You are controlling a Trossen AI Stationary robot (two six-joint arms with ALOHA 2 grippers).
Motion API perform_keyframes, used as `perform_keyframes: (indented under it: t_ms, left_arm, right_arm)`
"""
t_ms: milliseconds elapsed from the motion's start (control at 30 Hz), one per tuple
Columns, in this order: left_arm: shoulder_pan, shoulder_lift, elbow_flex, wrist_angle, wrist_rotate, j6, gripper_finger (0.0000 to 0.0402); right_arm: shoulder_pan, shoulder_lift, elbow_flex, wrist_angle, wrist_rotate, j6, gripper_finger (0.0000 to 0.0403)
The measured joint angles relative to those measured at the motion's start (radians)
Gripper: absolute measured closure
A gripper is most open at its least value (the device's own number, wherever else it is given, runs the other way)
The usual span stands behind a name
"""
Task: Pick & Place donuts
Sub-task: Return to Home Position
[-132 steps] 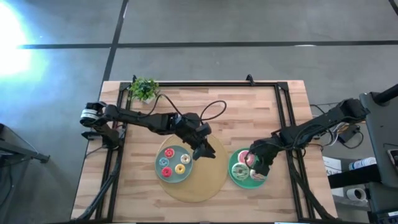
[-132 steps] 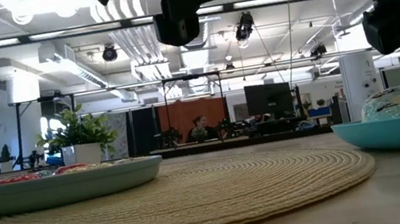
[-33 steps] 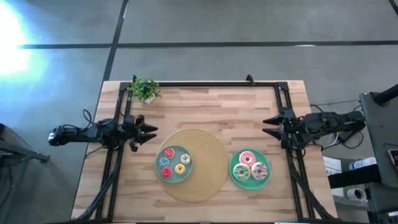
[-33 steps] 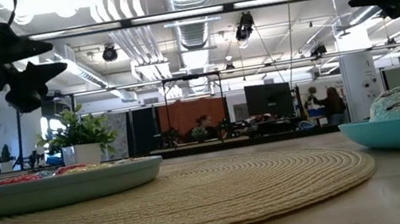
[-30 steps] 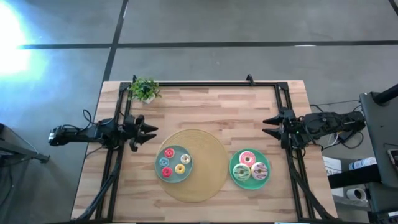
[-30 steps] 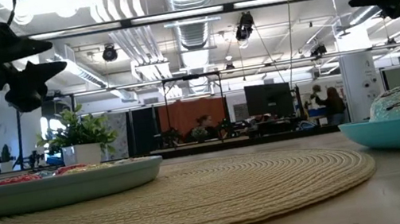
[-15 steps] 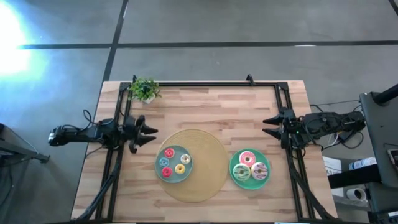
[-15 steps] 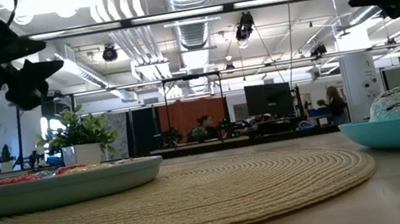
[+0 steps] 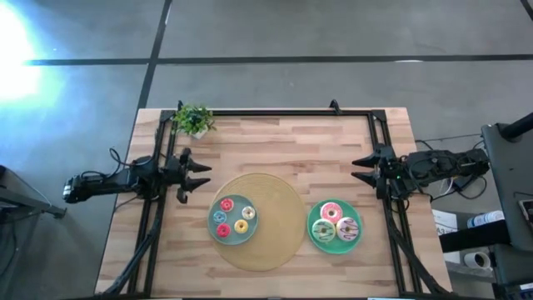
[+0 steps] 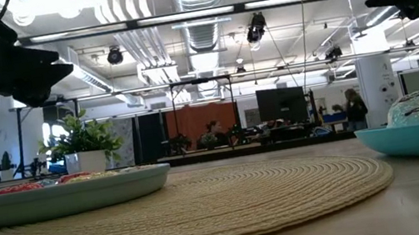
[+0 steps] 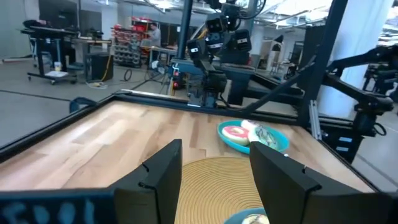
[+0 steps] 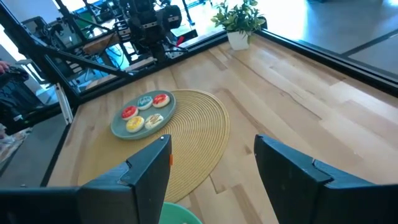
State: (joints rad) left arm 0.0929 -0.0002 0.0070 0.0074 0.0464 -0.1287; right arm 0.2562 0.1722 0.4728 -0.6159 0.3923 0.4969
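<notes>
Over on the left edge of the desk (image 9: 275, 146), my left claw (image 9: 200, 177) hangs partly open and holds nothing. It has pulled well back from the plates and has just turned a little more toward its rest spot. Out past its fingers sits the grey-blue plate (image 9: 211, 212) on the woven mat (image 9: 283, 196), with the small donuts (image 9: 226, 204) lying on it. Farther on, nearer my right claw, is the green plate (image 9: 310, 229) with three big donuts (image 9: 331, 212) on it. My right claw (image 9: 356, 169) waits at the right edge, about half open and empty too, and it has moved up and away from the green plate. No donut lies on the bare wood, so I think the job is done and I only need to finish going home.
</notes>
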Motion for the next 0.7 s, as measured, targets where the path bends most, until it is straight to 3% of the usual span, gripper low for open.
perform_keyframes:
  t_ms: [400, 700]
  left_arm:
    - [-0.001, 0.026, 0.003, 0.022, 0.012, -0.165, 0.0239]
    - [-0.001, 0.029, 0.003, 0.019, 0.005, -0.170, 0.0239]
  right_arm:
    - [0.000, 0.000, 0.000, 0.000, 0.000, 0.000, 0.0181]
    - [0.000, 0.000, 0.000, 0.000, 0.000, 0.000, 0.0181]
